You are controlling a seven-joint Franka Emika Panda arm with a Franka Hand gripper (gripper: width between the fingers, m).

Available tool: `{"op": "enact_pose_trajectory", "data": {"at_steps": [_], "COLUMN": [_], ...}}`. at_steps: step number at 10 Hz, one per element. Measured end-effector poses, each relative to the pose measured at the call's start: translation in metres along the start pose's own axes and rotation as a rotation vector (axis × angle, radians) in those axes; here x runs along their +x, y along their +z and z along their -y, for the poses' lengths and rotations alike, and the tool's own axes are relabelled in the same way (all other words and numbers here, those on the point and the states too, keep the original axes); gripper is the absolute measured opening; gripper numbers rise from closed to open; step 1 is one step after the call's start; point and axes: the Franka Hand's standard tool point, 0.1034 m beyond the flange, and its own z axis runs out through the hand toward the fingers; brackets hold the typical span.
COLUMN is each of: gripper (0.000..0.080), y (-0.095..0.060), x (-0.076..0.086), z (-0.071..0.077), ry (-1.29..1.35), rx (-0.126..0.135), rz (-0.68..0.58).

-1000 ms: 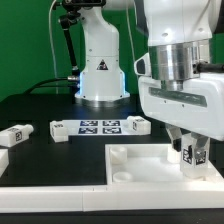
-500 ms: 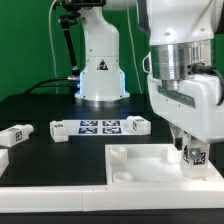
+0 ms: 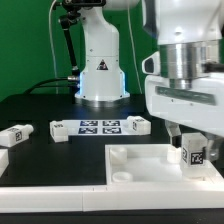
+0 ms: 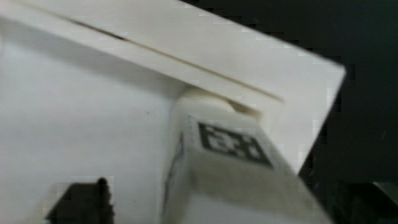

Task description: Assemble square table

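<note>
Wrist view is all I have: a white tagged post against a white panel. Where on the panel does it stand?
Observer: The leg post stands upright in the panel's corner on the exterior view's right, under the gripper.
Operator: Any other leg?
Observer: A second leg lies on the black tabletop at the exterior view's left, apart from the panel.
Operator: And the marker board?
Observer: The marker board lies beyond the panel.

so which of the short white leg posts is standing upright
The short white tagged leg post under the open gripper, upright on the large white square panel; the other leg post, at the exterior view's left, lies on its side.
</note>
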Motion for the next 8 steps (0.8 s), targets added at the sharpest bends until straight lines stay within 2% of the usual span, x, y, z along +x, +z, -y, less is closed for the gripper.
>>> {"op": "enact_pose_trajectory", "data": {"at_steps": [3,4,5,6,8], "gripper": [0.0648,0.0648,0.0648,0.0648,0.0621], "y": [0.0,-0.002,-0.005,-0.007,-0.006], "x": [0.003,0.001,0.0,-0.003,-0.005], "z": [-0.001,0.001,0.005,0.009,0.008], "ry": [-0.2,-0.436,-0.639,-0.771,-0.747], "rx": [-0.002,-0.017,-0.018,-0.008,-0.002], "rz": [-0.002,-0.023,-0.03,-0.037,-0.041]}}
